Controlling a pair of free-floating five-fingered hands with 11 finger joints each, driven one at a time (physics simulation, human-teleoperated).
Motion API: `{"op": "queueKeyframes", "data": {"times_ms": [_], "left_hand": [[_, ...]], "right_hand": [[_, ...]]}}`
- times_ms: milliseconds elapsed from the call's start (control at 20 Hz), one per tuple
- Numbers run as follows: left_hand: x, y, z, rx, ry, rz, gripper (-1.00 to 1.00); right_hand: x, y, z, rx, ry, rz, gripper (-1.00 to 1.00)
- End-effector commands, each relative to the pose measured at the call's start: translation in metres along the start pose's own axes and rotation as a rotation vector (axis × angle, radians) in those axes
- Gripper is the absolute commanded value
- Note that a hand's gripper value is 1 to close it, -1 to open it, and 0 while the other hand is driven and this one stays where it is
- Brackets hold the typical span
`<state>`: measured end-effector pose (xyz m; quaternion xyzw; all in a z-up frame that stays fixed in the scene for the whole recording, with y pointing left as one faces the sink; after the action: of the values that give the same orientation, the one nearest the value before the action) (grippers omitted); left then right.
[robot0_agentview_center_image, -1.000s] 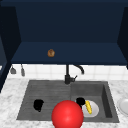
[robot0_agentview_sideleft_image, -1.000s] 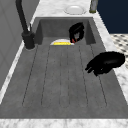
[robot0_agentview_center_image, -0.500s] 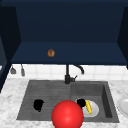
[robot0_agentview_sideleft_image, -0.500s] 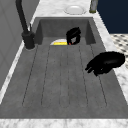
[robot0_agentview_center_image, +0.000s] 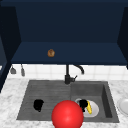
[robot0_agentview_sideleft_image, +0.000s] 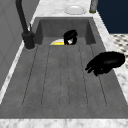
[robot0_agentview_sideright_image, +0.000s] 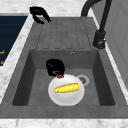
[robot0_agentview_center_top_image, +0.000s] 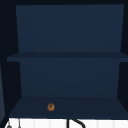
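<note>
The red ball (robot0_agentview_center_image: 67, 115) is cut off by the bottom edge and hides part of the sink's (robot0_agentview_center_image: 105, 87) front rim.

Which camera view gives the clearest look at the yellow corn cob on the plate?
The right side view: the corn cob lies whole on the white plate. In the front and left side views the right hand partly covers it.

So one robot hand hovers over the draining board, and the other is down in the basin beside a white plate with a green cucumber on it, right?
Nearly. The thing on the white plate is a yellow corn cob, not a green cucumber, as the right side view shows. The left robot hand over the draining board and right robot hand are as you say.
</note>
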<state>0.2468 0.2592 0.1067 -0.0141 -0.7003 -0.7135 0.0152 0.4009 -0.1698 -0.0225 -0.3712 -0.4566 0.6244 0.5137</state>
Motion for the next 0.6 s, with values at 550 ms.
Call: {"op": "queueKeyframes", "data": {"times_ms": [550], "left_hand": [[0.0, 0.0, 0.0, 0.0, 0.0, 0.0, 0.0]], "right_hand": [[-0.012, 0.043, -0.06, -0.016, -0.001, 0.09, 1.0]]}}
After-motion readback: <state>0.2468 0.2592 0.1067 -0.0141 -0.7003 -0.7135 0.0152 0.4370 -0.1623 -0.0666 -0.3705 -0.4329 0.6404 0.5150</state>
